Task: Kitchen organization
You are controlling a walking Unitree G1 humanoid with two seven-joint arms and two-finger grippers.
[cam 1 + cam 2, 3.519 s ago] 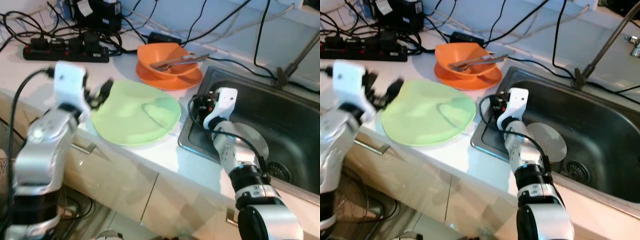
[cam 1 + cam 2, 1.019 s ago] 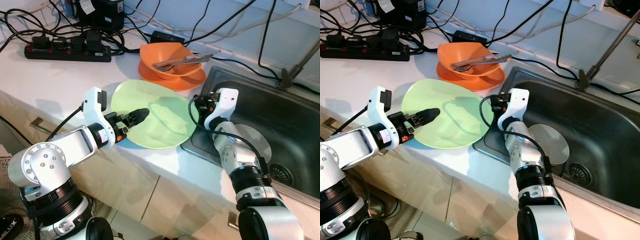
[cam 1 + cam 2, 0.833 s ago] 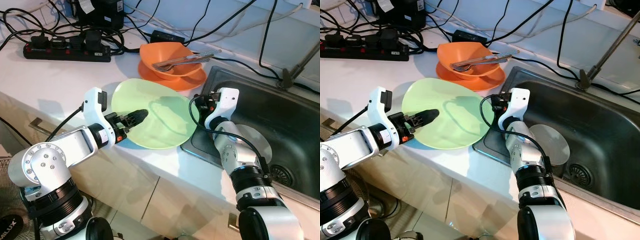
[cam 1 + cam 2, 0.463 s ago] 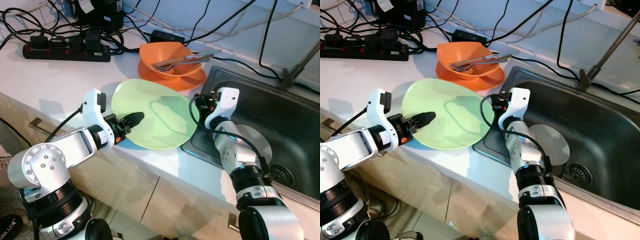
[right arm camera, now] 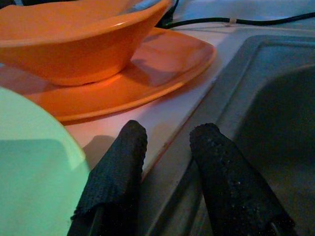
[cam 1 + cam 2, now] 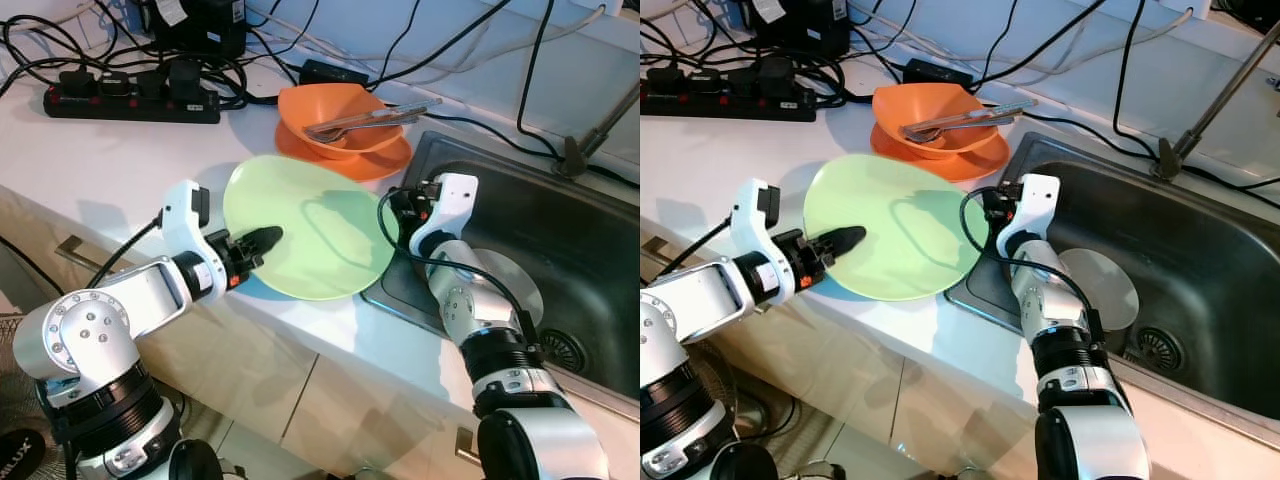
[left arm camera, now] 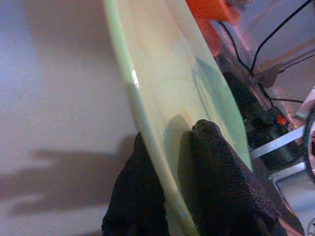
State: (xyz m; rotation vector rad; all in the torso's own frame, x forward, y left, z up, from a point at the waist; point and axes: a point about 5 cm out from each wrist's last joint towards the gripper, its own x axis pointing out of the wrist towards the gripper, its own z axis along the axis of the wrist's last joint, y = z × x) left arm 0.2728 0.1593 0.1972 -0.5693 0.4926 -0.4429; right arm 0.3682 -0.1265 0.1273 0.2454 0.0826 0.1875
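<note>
A light green plate (image 6: 320, 225) lies on the white counter (image 6: 90, 160) beside the sink (image 6: 570, 220). Its right edge reaches over the sink's rim. My left gripper (image 6: 262, 240) is shut on the plate's near left rim, one finger (image 7: 221, 167) on top and one beneath. That rim looks slightly raised, with a shadow under it. My right gripper (image 5: 167, 142) is open and empty, low at the sink's left rim next to the plate's right edge. Behind the plate, an orange bowl (image 6: 335, 112) holding metal utensils (image 6: 372, 118) sits on an orange plate (image 6: 355, 160).
A round white plate (image 6: 518, 288) lies in the sink near the drain (image 6: 562, 345). The tap (image 6: 590, 130) rises at the back right. A black power strip (image 6: 130, 100) and several cables cover the counter's back. Cabinet fronts (image 6: 280, 390) drop below the counter edge.
My left gripper has come down to the green plate's near rim and its fingers have closed on it. The plate now sits farther right, reaching the sink's rim. The right arm has stayed put.
</note>
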